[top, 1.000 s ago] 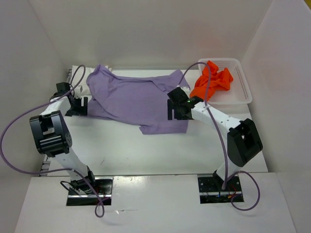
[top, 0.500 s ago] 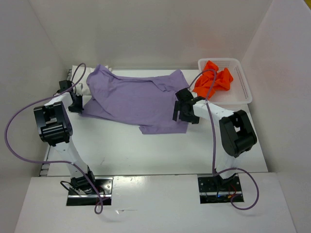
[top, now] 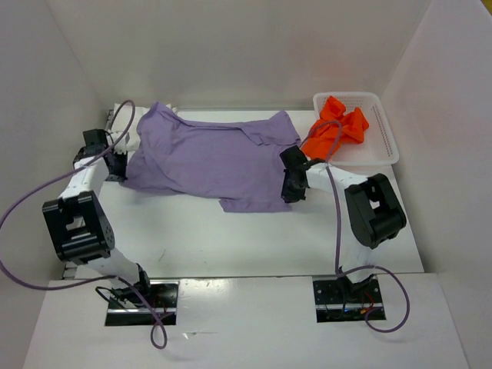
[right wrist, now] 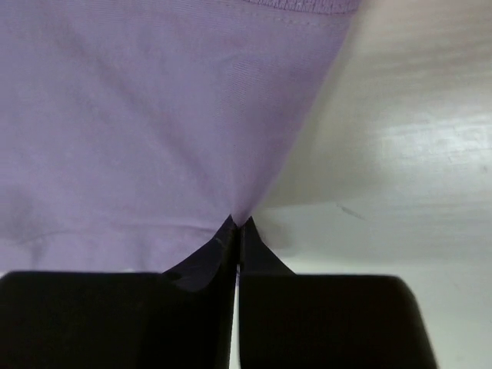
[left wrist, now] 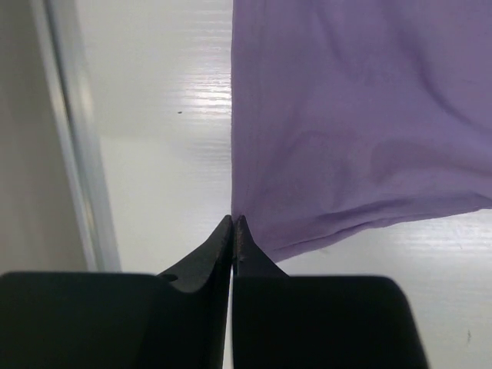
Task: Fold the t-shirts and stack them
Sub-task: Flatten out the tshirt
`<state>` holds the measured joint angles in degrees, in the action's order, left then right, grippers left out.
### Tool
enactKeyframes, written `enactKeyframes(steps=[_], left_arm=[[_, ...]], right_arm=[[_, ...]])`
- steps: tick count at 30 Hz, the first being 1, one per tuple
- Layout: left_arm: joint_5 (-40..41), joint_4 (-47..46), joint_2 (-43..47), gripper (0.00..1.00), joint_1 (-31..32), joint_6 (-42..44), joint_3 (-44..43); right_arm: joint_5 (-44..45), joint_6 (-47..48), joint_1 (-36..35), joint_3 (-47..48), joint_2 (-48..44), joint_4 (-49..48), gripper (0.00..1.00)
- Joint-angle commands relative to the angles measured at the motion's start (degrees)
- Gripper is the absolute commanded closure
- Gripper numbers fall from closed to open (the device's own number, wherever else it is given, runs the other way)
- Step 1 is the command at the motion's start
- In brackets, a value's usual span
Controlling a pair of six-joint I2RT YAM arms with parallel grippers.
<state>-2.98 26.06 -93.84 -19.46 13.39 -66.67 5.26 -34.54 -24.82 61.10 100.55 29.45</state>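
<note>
Two pincers were both closed when I checked the feeds. The left pincer (left wrist: 233, 224) had its jaws pressed together on the near-left corner of the lavender t-shirt (top: 211, 157), and the cloth ran straight into the fingertips. The right pincer (right wrist: 236, 224) was likewise shut tight, with the shirt's near-right edge drawn to a point between its tips.

Position of the shirt: it lay spread across the far half of the table (top: 231, 238), wrinkled. One sleeve was folded over at its far-right side and a flap reached toward the near side. The orange t-shirt (top: 340, 127) sat bunched in the white mesh basket (top: 389, 146) at the far-right corner, partly draped over the basket's left rim and well apart from the left pincer.

Surface: I noted a glossy white tabletop with faint horizontal grain. It reflected light near the left pincer and carried a few small dark specks. A pale grey rail (left wrist: 77, 154) ran along its left edge.

Room: plain white walls (top: 231, 54) enclosed the table on the left, far and right sides. Purple cables (top: 19, 211) looped from each arm down to the bases at the near edge.
</note>
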Motion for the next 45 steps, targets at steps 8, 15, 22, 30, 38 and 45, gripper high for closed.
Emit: enactKeyframes(steps=[8,15,22,30,38,45], left_arm=[[-5.7,10.9,8.2,1.0,-0.1,3.5,-6.7],[-9.8,12.8,-0.1,1.0,1.0,0.4,-13.2],[-9.9,13.8,-1.3,1.0,1.0,0.4,-15.9],[-8.5,12.8,1.7,1.0,1.0,0.4,-12.1],[-10.3,10.1,4.8,1.0,1.0,-2.1,-7.7],[-10.9,10.1,6.5,1.0,1.0,-2.1,-7.2]], right_arm=[[5.9,5.3,-5.3,25.4,-8.1,19.2,1.0],[-0.1,9.7,-3.8,54.9,22.9,18.1,0.41],[2.1,14.0,-5.4,96.8,40.6,30.2,0.17],[11.3,23.0,-6.0,60.4,15.1,23.3,0.16],[-0.5,19.2,-5.9,14.7,-9.2,-1.0,0.21],[-1.6,14.2,-9.6,15.1,4.1,-6.8,0.64]])
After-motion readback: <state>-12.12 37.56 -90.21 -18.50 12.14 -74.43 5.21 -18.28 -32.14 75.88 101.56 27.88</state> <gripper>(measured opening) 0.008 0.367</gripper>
